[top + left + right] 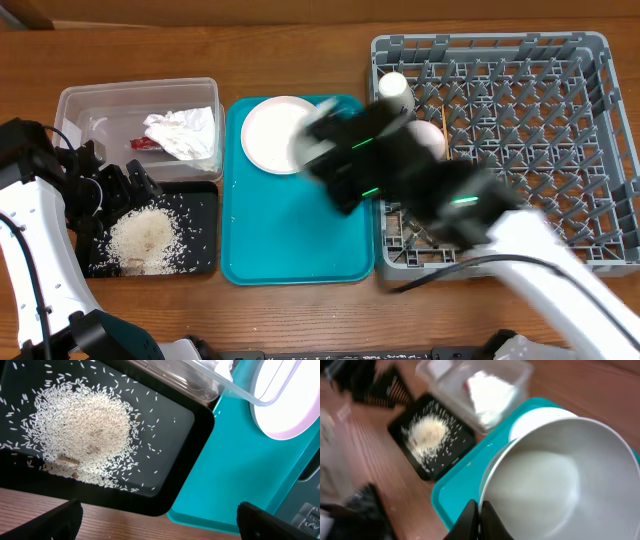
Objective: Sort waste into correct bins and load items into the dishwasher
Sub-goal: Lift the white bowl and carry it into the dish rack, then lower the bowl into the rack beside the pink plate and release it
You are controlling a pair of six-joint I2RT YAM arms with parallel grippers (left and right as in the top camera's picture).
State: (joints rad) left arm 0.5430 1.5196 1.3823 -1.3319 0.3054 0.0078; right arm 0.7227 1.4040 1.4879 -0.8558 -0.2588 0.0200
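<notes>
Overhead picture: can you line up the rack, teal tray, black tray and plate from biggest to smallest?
1. Rack, the biggest by a lot
2. Teal tray
3. Black tray
4. Plate, the smallest, though it is partly covered

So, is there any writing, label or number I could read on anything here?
None readable.
Any print on the red wrapper in the clear tub is too small to read.
The white bowl, plate and teal tray look unmarked.
</notes>
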